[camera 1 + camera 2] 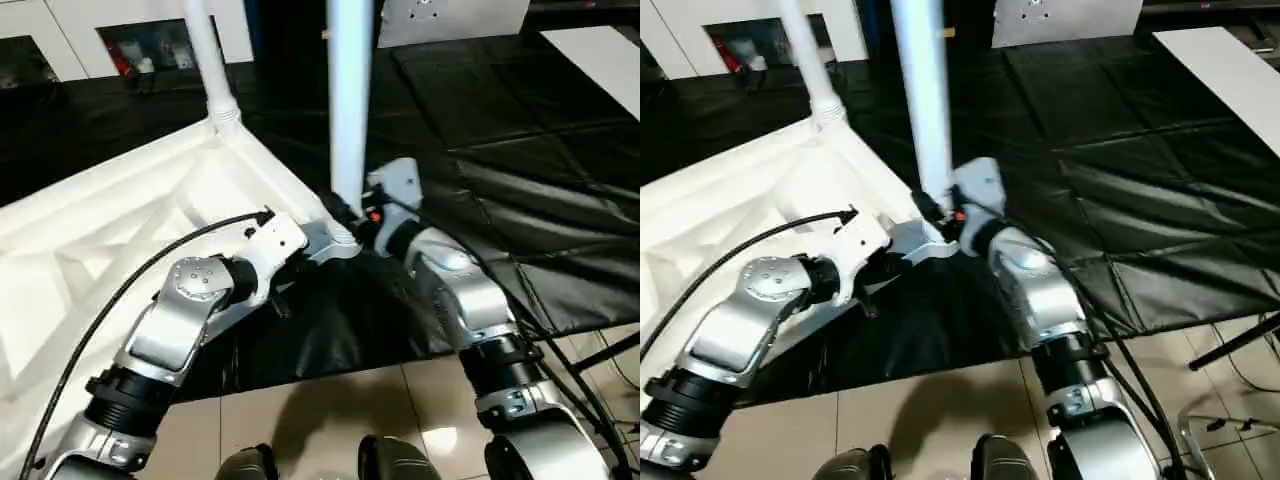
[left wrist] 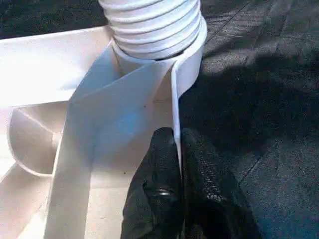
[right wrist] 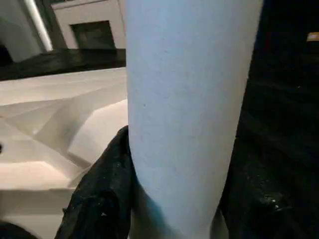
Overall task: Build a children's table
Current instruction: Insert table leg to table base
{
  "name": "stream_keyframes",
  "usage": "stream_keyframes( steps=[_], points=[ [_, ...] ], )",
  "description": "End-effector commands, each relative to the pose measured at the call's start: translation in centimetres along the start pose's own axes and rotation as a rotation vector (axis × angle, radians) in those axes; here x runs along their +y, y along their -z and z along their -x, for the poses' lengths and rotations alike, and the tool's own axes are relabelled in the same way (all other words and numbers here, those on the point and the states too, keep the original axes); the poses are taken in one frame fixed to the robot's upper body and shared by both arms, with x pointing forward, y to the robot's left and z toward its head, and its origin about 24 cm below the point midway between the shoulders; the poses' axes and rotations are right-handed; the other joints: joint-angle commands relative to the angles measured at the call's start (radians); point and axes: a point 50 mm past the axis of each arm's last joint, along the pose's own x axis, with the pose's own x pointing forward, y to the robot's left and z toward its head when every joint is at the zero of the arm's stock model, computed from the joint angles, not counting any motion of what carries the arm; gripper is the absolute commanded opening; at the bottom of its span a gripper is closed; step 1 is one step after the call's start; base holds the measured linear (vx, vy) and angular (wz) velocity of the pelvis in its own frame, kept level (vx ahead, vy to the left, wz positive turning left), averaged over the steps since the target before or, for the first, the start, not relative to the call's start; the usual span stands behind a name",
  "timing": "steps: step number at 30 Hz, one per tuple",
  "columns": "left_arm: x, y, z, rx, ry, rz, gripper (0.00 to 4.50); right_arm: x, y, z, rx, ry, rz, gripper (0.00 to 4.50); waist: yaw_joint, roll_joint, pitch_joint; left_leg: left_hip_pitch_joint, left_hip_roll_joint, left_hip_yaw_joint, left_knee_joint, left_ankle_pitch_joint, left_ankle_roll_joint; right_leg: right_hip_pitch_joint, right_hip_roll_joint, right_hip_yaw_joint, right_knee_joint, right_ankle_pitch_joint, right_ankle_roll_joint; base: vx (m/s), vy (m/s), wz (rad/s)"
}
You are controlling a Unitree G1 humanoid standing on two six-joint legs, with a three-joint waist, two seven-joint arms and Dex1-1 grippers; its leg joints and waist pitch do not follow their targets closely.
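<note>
Black-covered bench (image 1: 520, 130) carries upside-down white table top (image 1: 110, 240), ribbed underside up, near corner at bench's front edge. Far leg (image 1: 205, 55) upright in back corner socket. Near leg (image 1: 350, 100) upright in near corner socket (image 2: 154, 30), threaded end seated there. Right claw (image 3: 174, 199) clenched around near leg low down, black fingers (image 3: 99, 194) on both sides. Left claw (image 2: 180, 189) pinched on top's thin side wall just beside near socket.
</note>
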Motion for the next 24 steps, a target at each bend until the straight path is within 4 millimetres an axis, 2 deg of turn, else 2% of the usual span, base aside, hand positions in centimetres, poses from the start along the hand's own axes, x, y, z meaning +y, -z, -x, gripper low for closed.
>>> stream_keyframes(
  steps=[1,2,4,8,10,14,15,17,18,20,22,23,24],
  points=[
    [1.6,0.3,1.2,0.027,-0.083,-0.034,0.0,-0.1,5.5,2.1,0.217,-0.003,-0.105,1.9,0.003,0.004,-0.087,-0.015,0.048,-0.007,-0.041,-0.01,0.123,0.072,-0.092,0.06,-0.063,0.056,-0.274,0.0,0.0,0.0],
    [1.6,0.4,1.2,0.03,-0.074,-0.042,0.0,0.0,5.6,2.4,0.219,-0.026,-0.102,1.9,0.004,0.003,-0.088,-0.014,0.049,-0.008,-0.04,-0.005,0.134,0.073,-0.093,0.058,-0.061,0.075,-0.277,0.0,0.0,0.0],
    [1.6,0.4,1.2,0.031,-0.07,-0.044,0.0,0.0,5.6,2.5,0.221,-0.036,-0.099,1.9,0.003,0.002,-0.087,-0.015,0.048,-0.008,-0.04,-0.018,0.139,0.074,-0.093,0.056,-0.062,0.054,-0.278,0.0,0.0,0.0],
    [1.6,0.4,1.3,0.027,-0.066,-0.047,0.0,0.1,6.0,2.9,0.264,-0.089,-0.042,1.9,-0.004,0.001,-0.085,-0.01,0.049,-0.007,-0.041,-0.077,0.112,0.07,-0.092,0.055,-0.075,-0.087,-0.266,0.0,0.0,0.0],
    [1.6,0.5,1.2,0.025,-0.055,-0.05,0.0,0.3,6.6,3.3,0.324,-0.143,0.04,1.9,-0.001,0.002,-0.087,-0.009,0.05,-0.006,-0.039,-0.066,0.109,0.07,-0.091,0.055,-0.074,-0.084,-0.264,0.0,0.0,0.0],
    [1.2,0.4,1.2,0.012,0.011,-0.077,0.0,0.3,7.2,3.5,0.383,-0.168,0.068,1.9,-0.001,0.0,-0.096,-0.014,0.046,-0.007,-0.035,-0.022,0.132,0.074,-0.089,0.054,-0.064,0.008,-0.269,0.0,0.0,0.0],
    [1.1,0.3,1.3,0.009,0.036,-0.096,0.0,0.2,7.1,3.4,0.395,-0.179,0.083,1.9,-0.004,-0.011,-0.096,-0.014,0.046,-0.005,-0.035,-0.023,0.136,0.075,-0.089,0.054,-0.065,0.014,-0.269,0.0,0.0,0.0],
    [0.9,0.3,1.4,0.011,0.081,-0.134,0.0,-0.1,6.9,3.4,0.413,-0.199,0.106,1.9,-0.002,-0.002,-0.096,-0.012,0.047,-0.007,-0.036,-0.03,0.137,0.072,-0.088,0.052,-0.065,-0.007,-0.266,0.0,0.0,0.0],
    [0.8,0.4,1.5,0.011,0.122,-0.162,0.0,-0.3,6.6,3.5,0.424,-0.223,0.114,1.9,-0.004,-0.006,-0.093,-0.011,0.048,-0.005,-0.037,-0.043,0.136,0.07,-0.088,0.052,-0.069,-0.024,-0.262,0.0,0.0,0.0],
    [0.8,0.4,1.6,0.004,0.17,-0.202,0.0,-0.5,6.3,3.6,0.441,-0.262,0.124,1.9,-0.002,-0.005,-0.093,-0.008,0.05,-0.007,-0.039,-0.066,0.13,0.069,-0.087,0.051,-0.071,-0.052,-0.259,0.0,0.0,0.0],
    [0.7,0.4,1.7,0.0,0.229,-0.237,0.0,-0.7,6.1,3.9,0.465,-0.318,0.132,1.9,-0.004,-0.011,-0.089,-0.007,0.053,-0.005,-0.041,-0.077,0.124,0.066,-0.088,0.053,-0.071,-0.062,-0.256,0.0,0.0,0.0],
    [0.7,0.4,1.7,0.002,0.243,-0.244,0.0,-0.8,6.0,4.0,0.472,-0.336,0.134,1.9,-0.003,-0.009,-0.089,-0.005,0.053,-0.006,-0.041,-0.082,0.124,0.066,-0.088,0.053,-0.072,-0.067,-0.255,0.0,0.0,0.0],
    [0.7,0.4,1.8,0.001,0.257,-0.252,0.0,-0.8,6.0,4.1,0.479,-0.352,0.133,1.9,-0.003,-0.011,-0.087,-0.005,0.055,-0.005,-0.042,-0.079,0.121,0.063,-0.088,0.054,-0.07,-0.056,-0.259,0.0,0.0,0.0]
  ],
)
